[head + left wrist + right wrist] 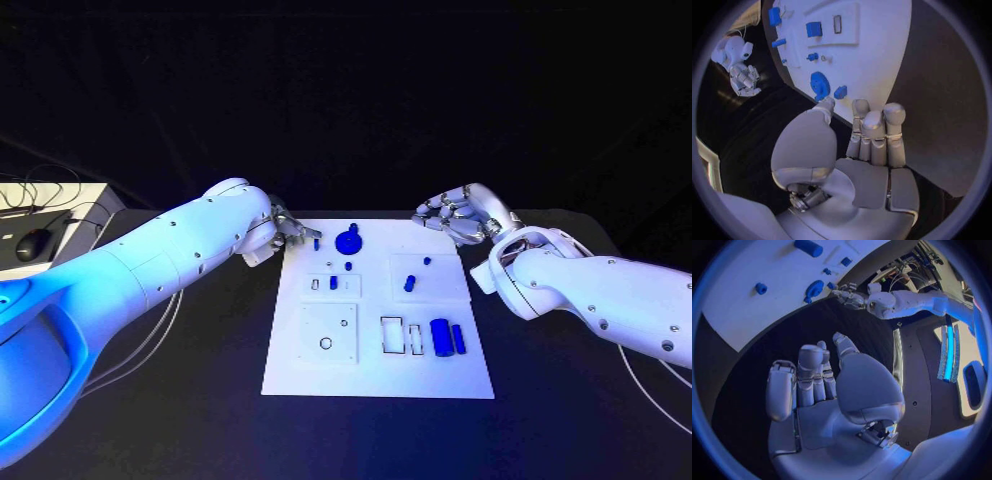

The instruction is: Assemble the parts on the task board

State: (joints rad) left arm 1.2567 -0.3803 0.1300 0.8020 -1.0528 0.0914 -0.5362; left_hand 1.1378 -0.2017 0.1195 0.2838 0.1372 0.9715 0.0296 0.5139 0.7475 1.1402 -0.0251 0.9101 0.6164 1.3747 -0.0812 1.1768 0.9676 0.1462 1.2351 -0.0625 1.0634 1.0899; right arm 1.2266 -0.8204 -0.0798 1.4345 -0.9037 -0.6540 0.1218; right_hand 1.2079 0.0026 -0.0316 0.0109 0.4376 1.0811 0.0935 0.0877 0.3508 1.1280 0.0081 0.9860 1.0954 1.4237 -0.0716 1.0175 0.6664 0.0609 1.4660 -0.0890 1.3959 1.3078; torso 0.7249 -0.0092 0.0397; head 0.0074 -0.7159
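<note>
The white task board [375,372] lies mid-table. Near its far edge are a round blue part [348,241] and a small blue block [316,242]. My left hand [289,228] hovers at the board's far left corner, just beside that block [840,92]. Its thumb tip [825,105] is close to the block and the round part [819,85], and its fingers [876,125] hold nothing. My right hand [459,215] hangs off the board's far right corner over the black table, empty with its fingers [811,375] apart. A large blue cylinder [441,338] and a slim blue bar [459,338] lie at the board's near right.
Small blue pegs [333,283] [410,283] stand in white blocks mid-board. A white plate with a hole [329,330] and a rectangular frame [392,335] lie nearer me. A pale box with a mouse [36,240] sits at the table's left. Cables [159,330] trail under my left arm.
</note>
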